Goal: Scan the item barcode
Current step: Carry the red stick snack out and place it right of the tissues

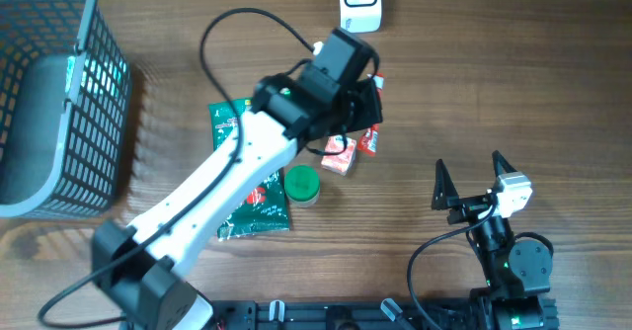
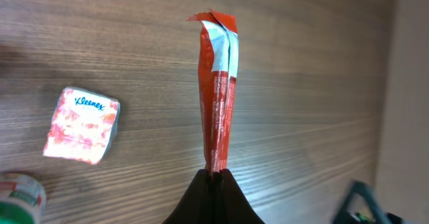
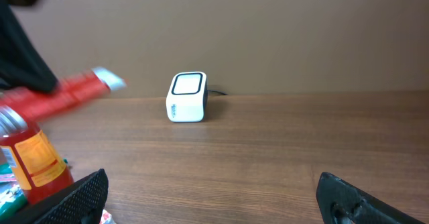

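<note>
Soft, even light on the wooden table point(image 1: 494, 93). Far left of the red packet point(image 1: 369, 138), the basket point(image 1: 49, 103) throws a faint grid shadow. Beyond the packet, the scanner point(image 1: 360, 2) is blown out white. Left wrist — packet sharp, tissue pack point(image 2: 82, 125) left of it glaring. Right wrist — packet blurred, bottle point(image 3: 30, 157) under it fairly sharp.

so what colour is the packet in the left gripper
The packet in the left gripper is red with a silver-white end, clearest in the left wrist view.
</note>
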